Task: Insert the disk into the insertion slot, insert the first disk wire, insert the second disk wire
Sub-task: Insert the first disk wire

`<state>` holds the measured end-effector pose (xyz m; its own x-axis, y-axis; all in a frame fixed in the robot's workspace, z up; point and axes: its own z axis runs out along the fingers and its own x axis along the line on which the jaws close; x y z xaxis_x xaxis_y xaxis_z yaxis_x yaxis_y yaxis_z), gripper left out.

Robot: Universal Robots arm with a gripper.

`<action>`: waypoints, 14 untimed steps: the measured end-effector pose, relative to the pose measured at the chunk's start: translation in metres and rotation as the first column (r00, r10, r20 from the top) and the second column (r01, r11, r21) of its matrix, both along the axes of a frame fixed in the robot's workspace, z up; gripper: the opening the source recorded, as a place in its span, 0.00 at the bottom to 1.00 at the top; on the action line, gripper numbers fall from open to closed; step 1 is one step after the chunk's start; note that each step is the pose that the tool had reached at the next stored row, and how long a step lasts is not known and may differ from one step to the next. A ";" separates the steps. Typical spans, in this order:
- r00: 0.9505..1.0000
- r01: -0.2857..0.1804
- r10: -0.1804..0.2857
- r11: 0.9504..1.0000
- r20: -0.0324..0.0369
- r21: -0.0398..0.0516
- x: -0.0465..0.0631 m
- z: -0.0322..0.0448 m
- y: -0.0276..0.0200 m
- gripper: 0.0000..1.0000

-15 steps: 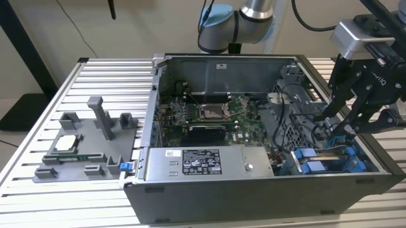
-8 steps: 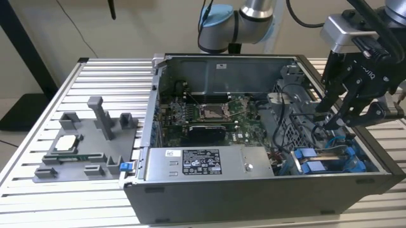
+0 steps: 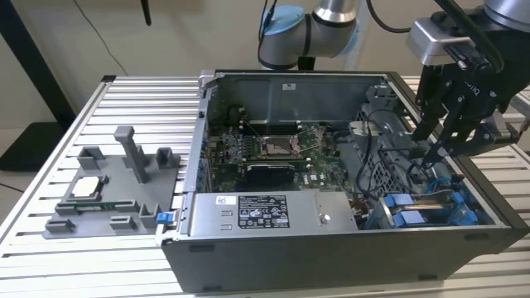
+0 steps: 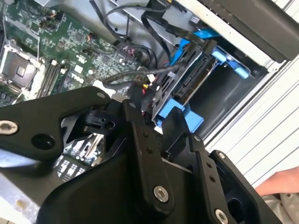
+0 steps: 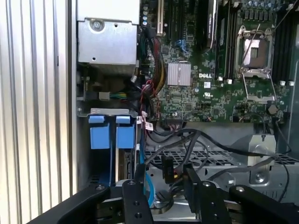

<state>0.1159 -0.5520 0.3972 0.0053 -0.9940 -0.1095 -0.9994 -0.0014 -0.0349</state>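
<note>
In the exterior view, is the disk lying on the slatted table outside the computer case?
No: the disk, in its blue caddy, sits in the insertion slot inside the computer case.

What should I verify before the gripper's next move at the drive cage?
1. Disk in the insertion slot: ok, its blue caddy sits inside the cage; whether it is fully seated, cannot tell.
2. Gripper state: ok, fingers apart.
3. Wire in grasp: not ok, the black connector hangs loose near the fingers, ungripped.
4. Wires plugged into the disk: cannot tell, cables crowd its connector edge.
5. Approach path: not ok, loose cables cross just ahead of the gripper.
</note>
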 end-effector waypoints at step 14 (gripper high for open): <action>1.000 0.000 0.001 0.998 0.012 -0.056 -0.005 -0.0070 0.0122 1.00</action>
<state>0.1111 -0.5398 0.3902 0.0071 -0.9986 -0.0531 -0.9989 -0.0046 -0.0468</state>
